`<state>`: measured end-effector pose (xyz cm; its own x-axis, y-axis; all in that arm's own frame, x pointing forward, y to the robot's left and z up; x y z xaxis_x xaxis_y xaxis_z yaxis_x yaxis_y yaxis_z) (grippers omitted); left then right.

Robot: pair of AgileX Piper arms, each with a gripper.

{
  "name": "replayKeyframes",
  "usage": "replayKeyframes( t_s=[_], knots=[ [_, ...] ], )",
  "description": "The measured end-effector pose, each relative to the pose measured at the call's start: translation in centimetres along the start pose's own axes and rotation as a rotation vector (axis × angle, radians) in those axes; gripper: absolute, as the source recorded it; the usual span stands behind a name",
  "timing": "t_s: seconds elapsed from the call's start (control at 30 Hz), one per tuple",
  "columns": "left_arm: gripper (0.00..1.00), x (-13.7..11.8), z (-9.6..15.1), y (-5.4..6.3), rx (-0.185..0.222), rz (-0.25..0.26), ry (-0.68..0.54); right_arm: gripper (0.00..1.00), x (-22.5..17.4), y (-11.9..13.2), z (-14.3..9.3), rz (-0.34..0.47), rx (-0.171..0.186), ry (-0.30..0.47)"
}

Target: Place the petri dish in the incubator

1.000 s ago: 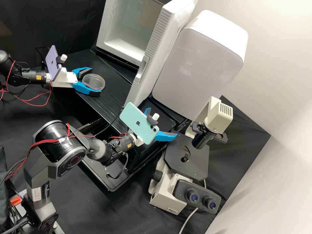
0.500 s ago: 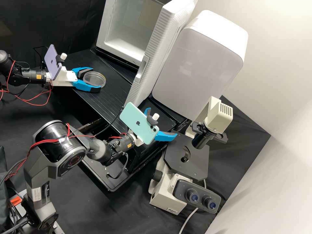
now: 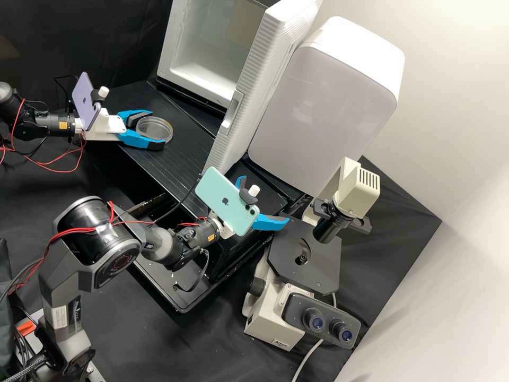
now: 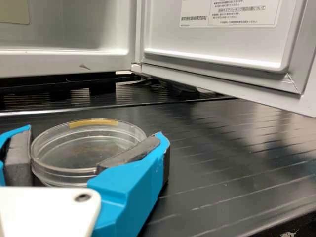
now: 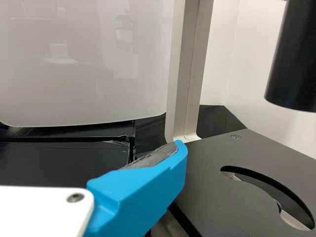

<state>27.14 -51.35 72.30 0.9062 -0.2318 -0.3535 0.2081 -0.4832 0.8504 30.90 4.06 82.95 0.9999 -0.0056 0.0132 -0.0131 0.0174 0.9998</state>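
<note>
Since 1 s ago the left gripper point(image 3: 155, 129) has closed in: its blue fingers point(image 4: 138, 182), spread wider then, now sit snug on the dish point(image 4: 84, 143), & the dish shows a touch higher in the high view. Right arm hasn't budged.

We see a black bench point(image 3: 180, 159) w/ a white incubator point(image 3: 204, 53) at its far end, door point(image 3: 254, 95) swung wide open, chamber facing the left arm. The dish, clear, round & shallow, is low over the bench just in front of the open chamber, not inside. In the left wrist view the grey pads point(image 4: 129, 155) press its rim from both sides, so the gripper is closed to the dish's width & holding it. We can't tell whether the dish's underside is off the bench yet.

The right gripper point(image 3: 273, 221) hangs by the door's near edge, beside the stage of a microscope point(image 3: 307, 276), well apart from the dish. We can't tell if it's open or closed; nothing shows in it.

Step in hand, as we judge it: grasp just made, carry not begun. Next move prob. calls for a small lift, dish kept level, then a straight push fwd over the sill into the chamber, a gentle set-down on its floor, & only then a release. Smooth rim may slip, so slow & steady.
</note>
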Motion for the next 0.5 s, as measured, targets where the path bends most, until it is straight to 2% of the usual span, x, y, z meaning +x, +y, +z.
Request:
replayKeyframes(
  t_s=[0.5],
  knots=[
    [0.0,-0.06,0.07,0.13,0.002,-0.002,-0.002,1.0,0.0,0.0,0.0,0.0,0.0,0.0]
  ],
)
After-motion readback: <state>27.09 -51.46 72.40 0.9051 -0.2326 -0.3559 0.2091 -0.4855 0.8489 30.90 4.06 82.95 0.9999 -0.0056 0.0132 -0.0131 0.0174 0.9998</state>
